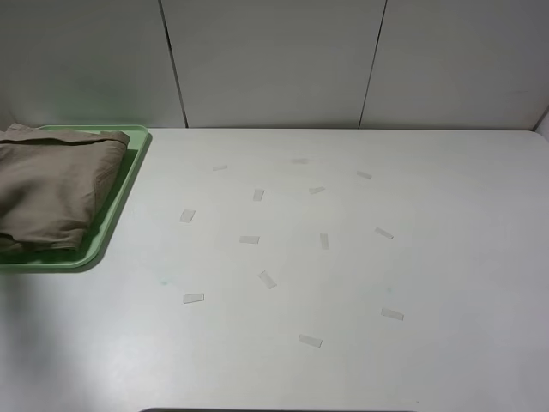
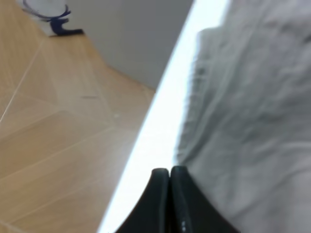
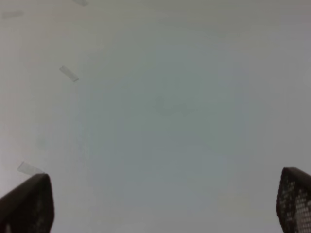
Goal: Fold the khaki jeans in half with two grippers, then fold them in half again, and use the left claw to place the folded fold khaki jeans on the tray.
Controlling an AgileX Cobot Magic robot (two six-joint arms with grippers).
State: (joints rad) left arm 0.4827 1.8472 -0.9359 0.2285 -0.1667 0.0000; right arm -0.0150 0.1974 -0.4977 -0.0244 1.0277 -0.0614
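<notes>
We see the khaki jeans (image 1: 51,189) folded into a thick bundle and lying on the tray (image 1: 120,199) at the far left of the white table (image 1: 343,257); the bundle covers most of the tray's floor, leaving the green rim bare along the right side and the near corner; part of the cloth and the tray run out of the high view on the left, so we cannot tell how the far edge lies.

Neither arm shows in the high view; we read the grippers from the wrist views alone.

The left claw (image 2: 169,171) has its two black fingertips pressed together, closed, with nothing caught between them that we can make out; the tips sit just at the edge of pale, wrinkled cloth (image 2: 252,121), which fills one side of that view and looks washed out and greyish there; whether the tips touch the cloth we cannot tell; beside it runs a bright strip, and past that a wooden floor (image 2: 63,145) and a grey wall.

The right gripper (image 3: 165,204) stands wide open, its two dark fingers (image 3: 26,204) at opposite lower corners of its view with bare table between them; it holds nothing.

Small pieces of clear tape (image 1: 267,279) are scattered over the middle of the table, well apart from the tray; a few of them show in the right wrist view too.
</notes>
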